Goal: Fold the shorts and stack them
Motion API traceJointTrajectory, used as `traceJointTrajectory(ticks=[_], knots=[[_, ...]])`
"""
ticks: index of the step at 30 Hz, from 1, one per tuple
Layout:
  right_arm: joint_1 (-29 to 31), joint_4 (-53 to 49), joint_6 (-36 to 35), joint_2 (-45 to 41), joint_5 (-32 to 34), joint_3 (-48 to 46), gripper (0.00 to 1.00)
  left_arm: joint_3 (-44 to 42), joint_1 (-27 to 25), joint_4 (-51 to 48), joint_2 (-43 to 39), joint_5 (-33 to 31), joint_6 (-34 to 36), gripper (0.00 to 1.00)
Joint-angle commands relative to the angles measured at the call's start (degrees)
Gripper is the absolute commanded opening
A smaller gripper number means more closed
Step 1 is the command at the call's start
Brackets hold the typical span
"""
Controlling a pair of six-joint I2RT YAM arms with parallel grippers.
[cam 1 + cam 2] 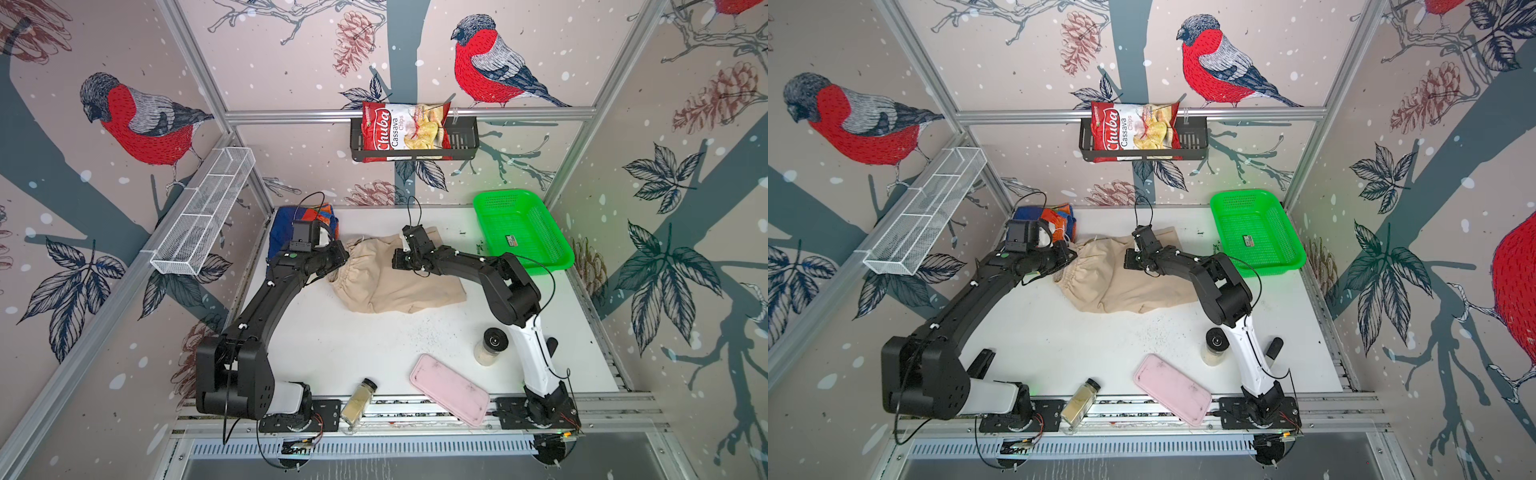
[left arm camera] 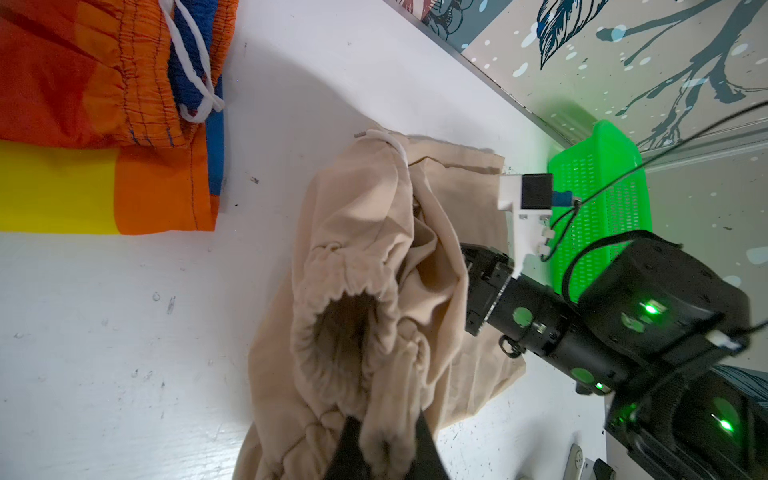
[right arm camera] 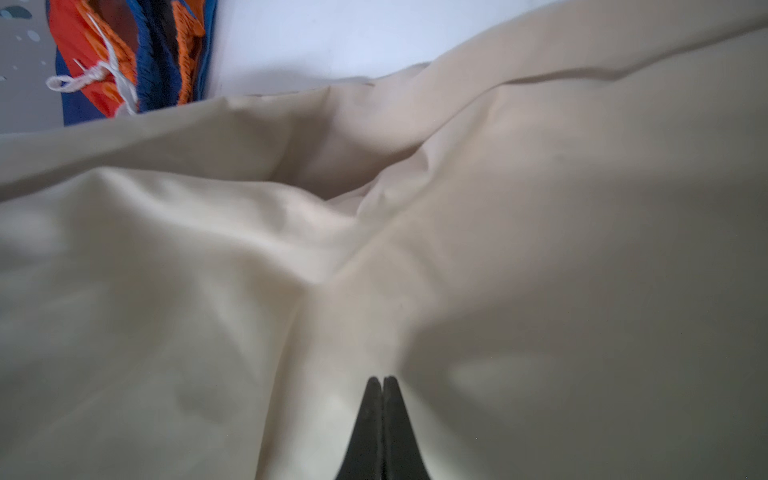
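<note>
Left gripper [image 2: 384, 419] clenched on beige shorts [image 1: 399, 286], right gripper shut and empty over them.
Two pairs: beige at middle of worktop [image 1: 332, 345], waistband in left grip; rainbow shorts [image 1: 280, 230] in far left corner; one green basket [image 1: 528, 216] far right.

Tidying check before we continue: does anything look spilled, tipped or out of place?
Yes. A spice jar lies on its side at the front edge of the table, the pink tray overhangs that edge, and dark specks are scattered beside the beige shorts.
</note>
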Motion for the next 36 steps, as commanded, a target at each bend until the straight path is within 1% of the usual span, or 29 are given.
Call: traceJointTrajectory(ticks=[1,6,13,15,21,24,28,36], knots=[[0.12,4.26,1.75,2.79,-5.45,2.46,0.0,0.81,0.17,1.13,0.18,1.24,1.46,0.0],[-0.01,10.2,5.29,7.31,-9.53,7.03,0.0,0.74,0.17,0.68,1.5,1.69,2.08,0.0],[0.02,10.88,9.55,15.47,-10.45,16.75,0.0,-0.4,0.17,1.09,2.47,2.28,2.2,0.0],[-0.03,11.05,10.88,17.04,-10.38,18.18,0.0,-0.5,0.17,1.02,2.82,2.25,2.46,0.0],[-0.2,12.44,13.95,18.45,-8.69,18.52,0.01,-0.07,0.17,0.72,3.92,2.57,2.7,0.0],[-0.57,14.84,14.48,16.34,-8.08,15.56,0.0,0.35,0.17,0.17,3.94,2.55,2.94,0.0],[-1.37,17.29,15.16,13.18,-4.69,11.91,0.0,0.38,0.17,-0.06,3.91,2.45,3.18,0.0],[-0.54,18.41,18.93,17.45,-5.89,16.71,0.02,-0.38,0.24,0.53,4.45,3.39,2.88,0.0]])
